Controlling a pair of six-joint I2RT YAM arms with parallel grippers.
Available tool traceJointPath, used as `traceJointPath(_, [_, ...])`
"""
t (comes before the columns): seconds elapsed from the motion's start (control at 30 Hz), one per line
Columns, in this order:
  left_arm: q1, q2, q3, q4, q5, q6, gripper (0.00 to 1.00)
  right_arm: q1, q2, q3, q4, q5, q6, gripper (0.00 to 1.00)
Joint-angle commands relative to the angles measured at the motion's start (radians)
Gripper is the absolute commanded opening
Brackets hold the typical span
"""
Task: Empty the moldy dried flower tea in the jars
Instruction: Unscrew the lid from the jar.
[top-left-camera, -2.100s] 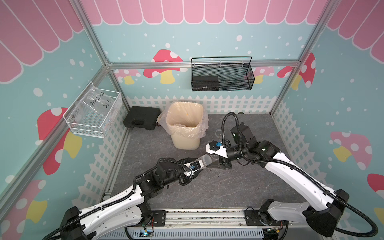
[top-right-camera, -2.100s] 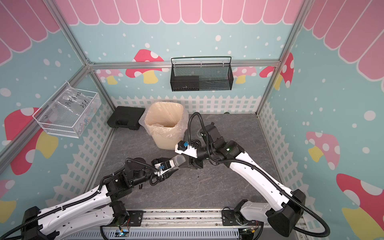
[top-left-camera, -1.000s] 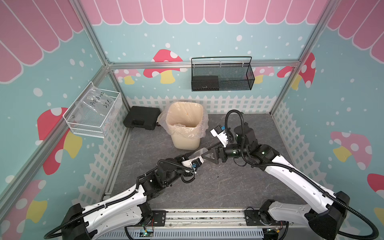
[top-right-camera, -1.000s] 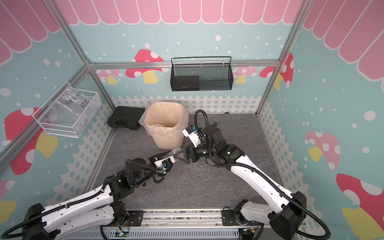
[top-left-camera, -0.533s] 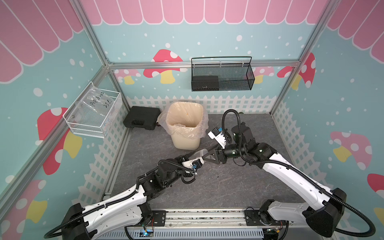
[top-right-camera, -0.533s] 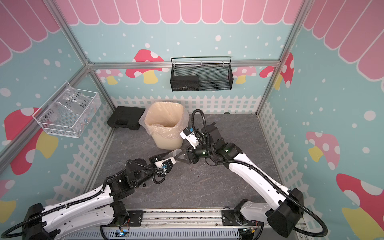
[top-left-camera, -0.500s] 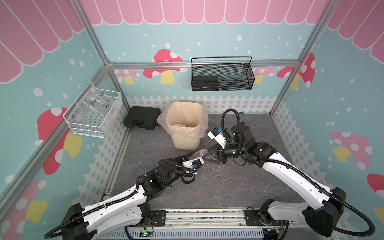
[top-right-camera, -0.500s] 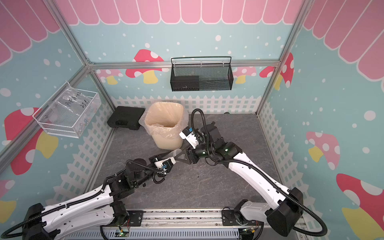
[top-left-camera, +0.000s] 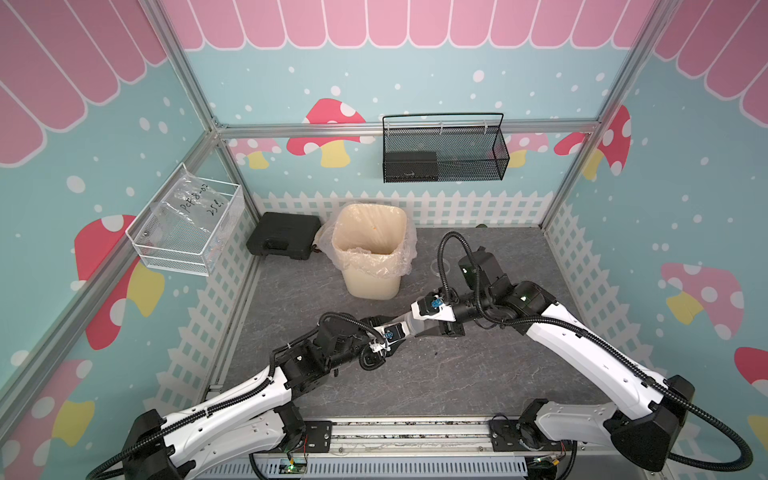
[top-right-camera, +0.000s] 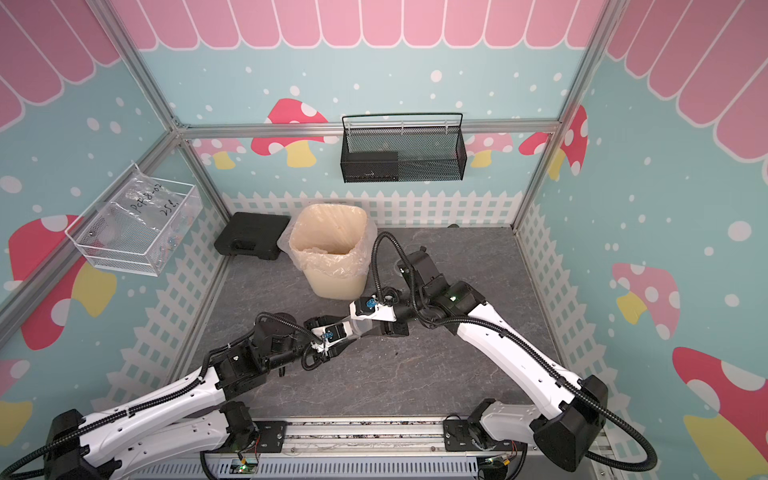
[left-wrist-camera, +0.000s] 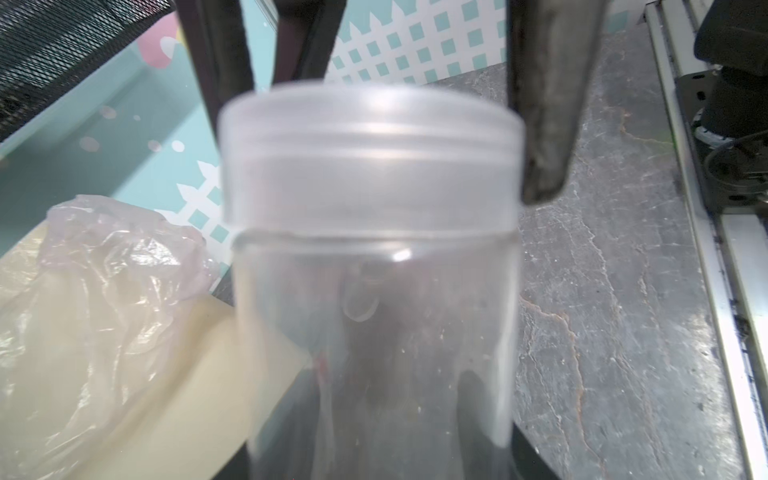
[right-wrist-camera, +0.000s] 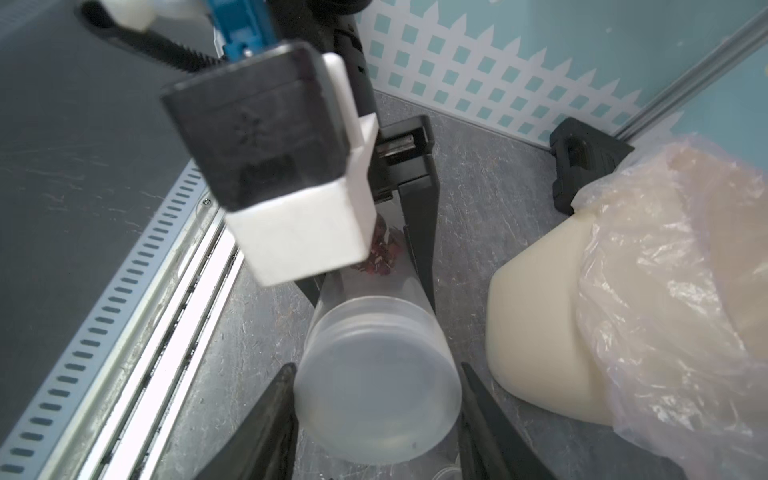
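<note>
Jar (top-left-camera: 410, 323), clear plastic, lid (right-wrist-camera: 378, 395) on — we list it lying about level above the grey floor (top-left-camera: 457, 374), caught between two grippers that meet nose to nose. Left gripper (right-wrist-camera: 372, 291): closed on the jar's body at the base end. Right gripper (right-wrist-camera: 378, 374): narrowed, one finger against each side of the lid. Moldy dried flower tea (right-wrist-camera: 382, 253): a small reddish clump inside the jar, at the end within the left gripper's fingers, farthest from the right gripper. Waste bin (top-left-camera: 374, 282), cream, plastic-lined: upright, just beyond both grippers and apart from them.

Change since a second ago: we find the right gripper's fingers drawn in from a wider spread onto the lid, its wrist camera (top-left-camera: 432, 309) brought close to the jar, and the jar a little farther from the waste bin.

Pose: left arm (top-left-camera: 232, 411) stretched low from the front rail (top-left-camera: 395, 432), forearm slanting toward the right gripper; right arm (top-left-camera: 582, 349) bent at the elbow, forearm folded back — wrist tilted downward, gripper pointing straight at the left one.
</note>
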Motion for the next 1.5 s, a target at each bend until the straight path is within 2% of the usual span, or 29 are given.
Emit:
traceJointPath(0.0, [-0.018,-0.007,0.034,-0.029,0.141,-0.029,0.40,-0.015,-0.003,0.002,0.168,0.072,-0.111,0.42])
traceJointPath(0.03, [-0.018,-0.007,0.033,-0.023,0.117,-0.026,0.40,-0.016,-0.017,-0.009,0.204,0.061,-0.041,0.54])
traceJointPath(0.07, [-0.019,-0.007,0.030,-0.011,0.087,-0.020,0.40,-0.016,-0.038,-0.018,0.235,0.048,0.043,0.74])
traceJointPath(0.1, [-0.018,-0.007,0.027,0.000,0.053,-0.011,0.40,-0.016,-0.057,-0.028,0.259,0.031,0.117,0.89])
traceJointPath(0.13, [-0.018,-0.008,0.022,0.015,0.009,0.001,0.40,-0.016,-0.084,-0.041,0.289,0.016,0.217,0.95])
traceJointPath(0.23, [-0.019,-0.002,0.014,0.046,-0.105,0.047,0.40,-0.017,-0.170,-0.104,0.380,0.013,0.526,0.98])
traceJointPath(0.37, [-0.019,0.013,0.020,0.064,-0.172,0.086,0.40,-0.017,-0.224,-0.135,0.381,0.112,0.838,0.91])
traceJointPath(0.47, [-0.020,0.015,0.018,0.078,-0.179,0.093,0.40,-0.018,-0.223,-0.134,0.342,0.187,0.995,0.91])
traceJointPath(0.6, [-0.019,0.011,0.019,0.088,-0.181,0.094,0.40,-0.017,-0.174,-0.120,0.282,0.172,1.144,0.91])
traceJointPath(0.83, [-0.021,0.000,0.020,0.082,-0.181,0.094,0.40,-0.018,-0.097,-0.112,0.242,0.102,1.229,0.83])
traceJointPath(1.1, [-0.024,0.005,0.023,0.079,-0.178,0.090,0.40,-0.017,-0.068,-0.128,0.241,0.031,1.211,0.79])
traceJointPath(1.27, [-0.024,0.004,0.023,0.069,-0.181,0.088,0.40,-0.015,-0.037,-0.110,0.201,0.007,1.161,0.64])
traceJointPath(1.47, [-0.024,0.011,0.030,0.065,-0.177,0.084,0.40,-0.015,-0.004,-0.049,0.147,-0.009,1.032,0.31])
